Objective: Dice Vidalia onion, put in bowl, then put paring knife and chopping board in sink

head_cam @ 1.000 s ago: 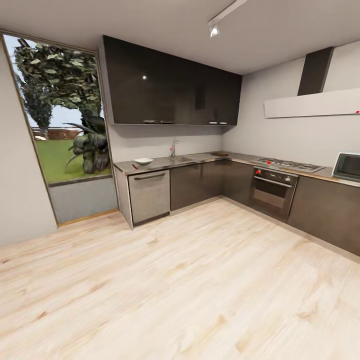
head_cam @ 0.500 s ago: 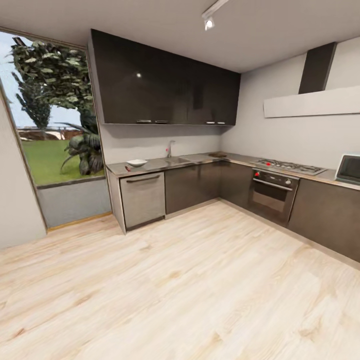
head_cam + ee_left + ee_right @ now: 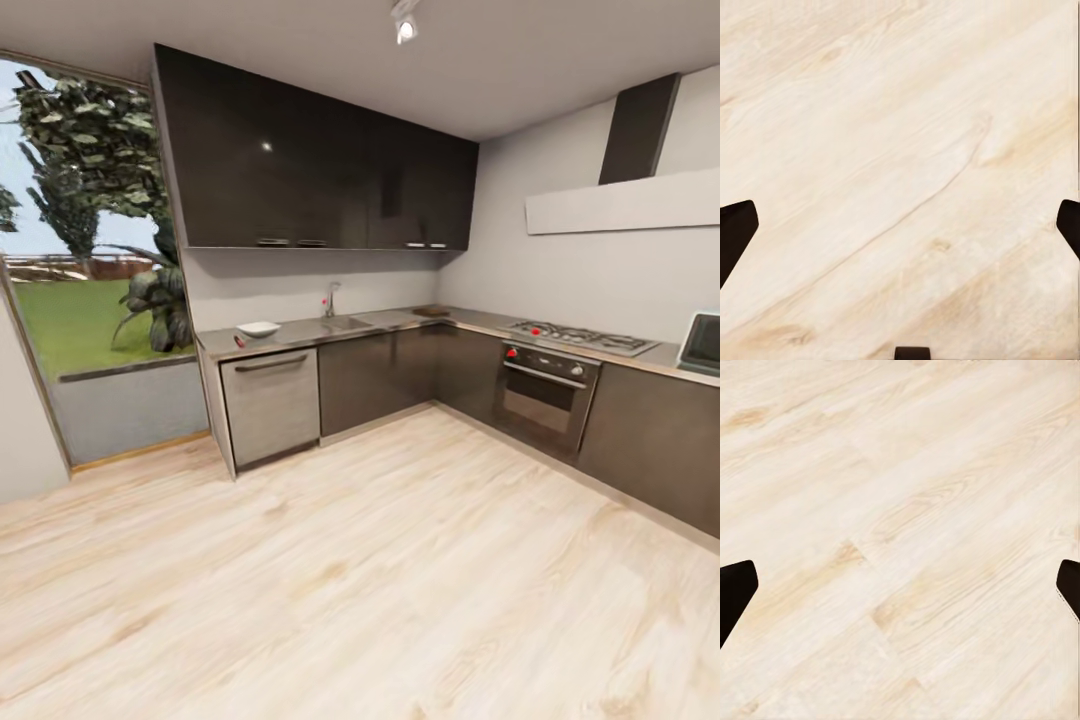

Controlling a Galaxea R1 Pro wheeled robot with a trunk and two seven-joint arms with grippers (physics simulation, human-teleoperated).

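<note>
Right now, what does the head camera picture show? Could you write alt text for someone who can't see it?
An L-shaped kitchen with dark cabinets seen across a pale wood floor. On the countertop sit a white bowl and a sink with a tap; an oven stands to the right, a garden window to the left.

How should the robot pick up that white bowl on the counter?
Best guess: pinch the bowl by its rim, coming down from above. It sits upright, open side up, wide and shallow, near the counter's window end. It is far off, so finer detail is unclear.
</note>
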